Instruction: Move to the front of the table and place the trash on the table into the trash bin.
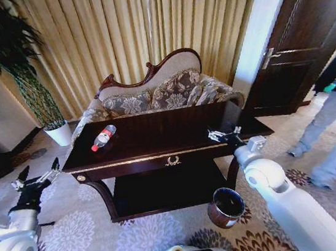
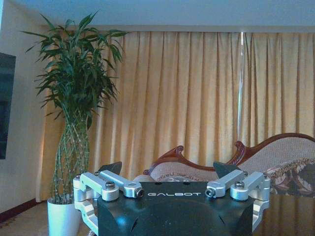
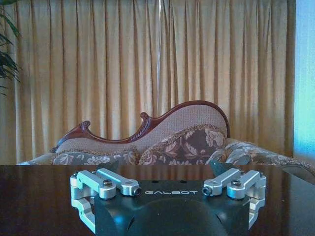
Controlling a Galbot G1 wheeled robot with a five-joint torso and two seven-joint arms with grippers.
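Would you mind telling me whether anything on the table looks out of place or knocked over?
Yes: the clear plastic bottle lies on its side near the table's left end, red cap toward the front edge.

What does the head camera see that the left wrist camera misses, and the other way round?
Head view alone: the bottle lying on the table, the trash bin on the carpet, the right tool over the table's right end. Left wrist view alone: the plant's full leafy top. Both: the open left tool, sofa, curtains, white pot.
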